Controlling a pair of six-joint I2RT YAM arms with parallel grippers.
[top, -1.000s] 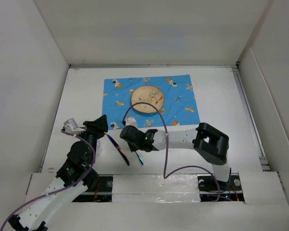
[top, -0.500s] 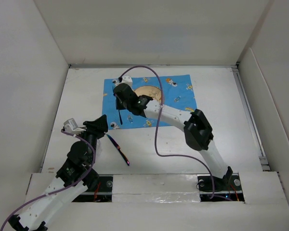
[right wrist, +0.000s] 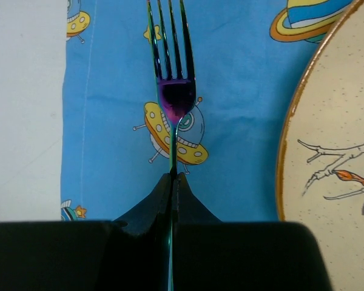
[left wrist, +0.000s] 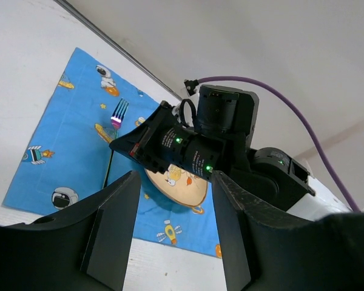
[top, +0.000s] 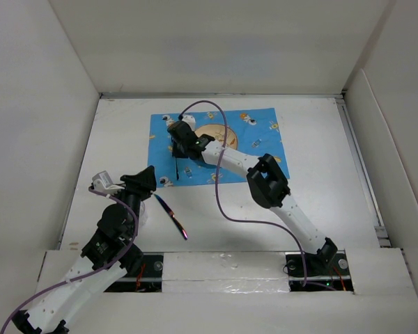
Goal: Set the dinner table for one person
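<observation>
- Right wrist view: the right gripper (right wrist: 173, 182) is pinched closed on the handle of the iridescent purple metal fork (right wrist: 173, 100), tines pointing away from the fingers.
- The fork's long axis runs alongside the left rim of the tan speckled ceramic plate (right wrist: 333, 121), over the blue astronaut-print cloth placemat (right wrist: 109, 73) on the matte white dinner table (top: 320, 202).
- The left gripper (top: 145, 179) gapes wide and empty, nearer the dark iridescent knife (top: 171, 216).

Dinner table (top: 313, 139): large, flat, matte white.
</observation>
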